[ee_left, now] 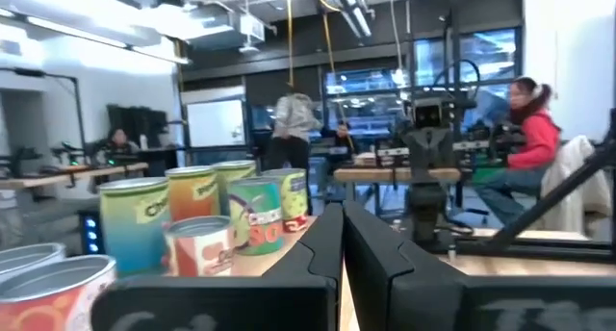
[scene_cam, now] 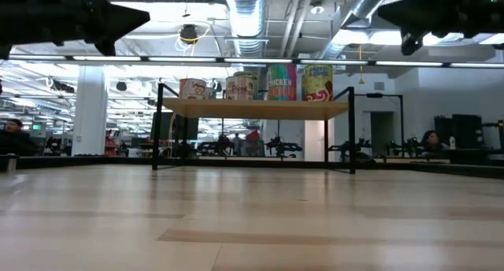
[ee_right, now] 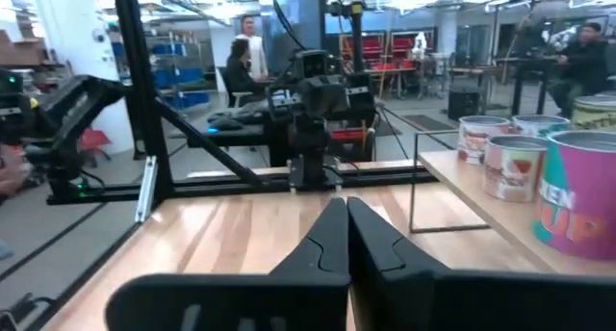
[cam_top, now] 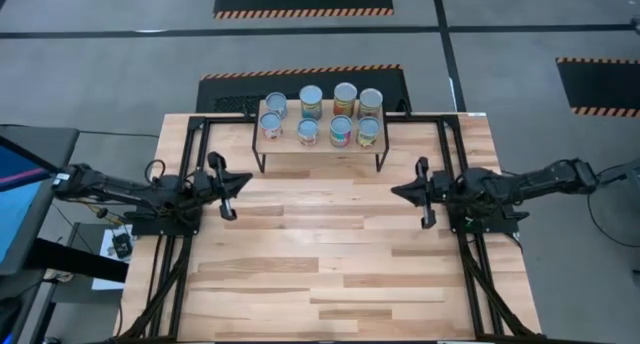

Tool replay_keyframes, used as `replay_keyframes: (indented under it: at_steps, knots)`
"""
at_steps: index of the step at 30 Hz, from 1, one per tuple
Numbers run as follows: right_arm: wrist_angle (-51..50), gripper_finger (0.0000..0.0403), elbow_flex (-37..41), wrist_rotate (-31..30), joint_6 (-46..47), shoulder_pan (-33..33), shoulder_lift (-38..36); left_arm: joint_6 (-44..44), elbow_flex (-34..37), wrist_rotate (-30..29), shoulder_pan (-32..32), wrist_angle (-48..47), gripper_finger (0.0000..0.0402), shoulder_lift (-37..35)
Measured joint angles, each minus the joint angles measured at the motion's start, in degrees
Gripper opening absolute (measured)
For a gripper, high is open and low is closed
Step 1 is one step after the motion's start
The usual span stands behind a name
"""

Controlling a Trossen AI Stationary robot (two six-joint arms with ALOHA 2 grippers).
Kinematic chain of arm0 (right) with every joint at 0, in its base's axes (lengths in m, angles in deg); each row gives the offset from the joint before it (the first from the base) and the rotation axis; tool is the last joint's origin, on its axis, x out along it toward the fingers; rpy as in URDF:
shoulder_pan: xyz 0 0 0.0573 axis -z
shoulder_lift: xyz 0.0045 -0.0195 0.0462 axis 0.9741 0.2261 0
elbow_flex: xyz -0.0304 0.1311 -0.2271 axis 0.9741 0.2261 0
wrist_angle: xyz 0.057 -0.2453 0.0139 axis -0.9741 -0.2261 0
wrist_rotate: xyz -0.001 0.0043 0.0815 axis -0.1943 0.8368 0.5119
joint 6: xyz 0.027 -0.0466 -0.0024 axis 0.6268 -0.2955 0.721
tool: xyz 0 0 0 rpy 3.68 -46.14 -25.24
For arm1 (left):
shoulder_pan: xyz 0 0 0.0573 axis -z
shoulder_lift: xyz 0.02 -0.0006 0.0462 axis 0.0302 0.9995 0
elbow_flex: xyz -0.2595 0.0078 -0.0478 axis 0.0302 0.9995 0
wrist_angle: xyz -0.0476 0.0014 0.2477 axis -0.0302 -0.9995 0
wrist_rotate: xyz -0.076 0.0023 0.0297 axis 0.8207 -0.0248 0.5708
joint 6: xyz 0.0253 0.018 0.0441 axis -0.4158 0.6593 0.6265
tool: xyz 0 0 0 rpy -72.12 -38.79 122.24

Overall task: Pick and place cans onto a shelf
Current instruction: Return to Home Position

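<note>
Several cans (cam_top: 322,116) with shiny tops and coloured labels stand upright in two rows on the shelf (cam_top: 290,145), a small light-wood platform on thin black legs at the table's far middle. The low view shows the cans (scene_cam: 272,82) on the shelf (scene_cam: 256,109) too. My left gripper (cam_top: 247,181) hovers shut over the table's left side, pointing right. My right gripper (cam_top: 394,191) hovers shut over the right side, pointing left. The shut left gripper (ee_left: 342,230) has the cans (ee_left: 192,220) beside it, and so has the shut right gripper (ee_right: 345,225), with cans (ee_right: 539,177) off to one side.
Bare wooden tabletop (cam_top: 320,254) lies between and in front of the two arms. Black rails (cam_top: 195,119) frame the table's sides and far edge. A monitor (cam_top: 15,199) stands off the table's left. People sit and stand in the room beyond (ee_left: 525,129).
</note>
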Motion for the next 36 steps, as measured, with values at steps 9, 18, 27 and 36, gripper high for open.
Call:
replay_keyframes:
  at_steps: [9,18,27,36]
  knots:
    - [-6.72,0.0012,0.52,3.60,-1.12,5.13,-11.72,2.72,1.13,-1.73,-1.75,1.74,0.0000,0.02]
    - [-14.77,0.0013,5.69,9.15,5.97,5.27,-19.44,-4.12,1.79,-0.29,-2.14,-2.86,0.0000,0.07]
    - [-9.93,0.0008,12.04,7.56,5.66,4.73,-22.96,-4.75,1.83,0.62,-2.14,-3.71,0.0000,-0.24]
    - [-16.83,0.0005,10.98,7.54,3.95,5.54,-26.37,-5.13,1.89,-1.66,-2.14,-4.23,0.0000,-0.24]
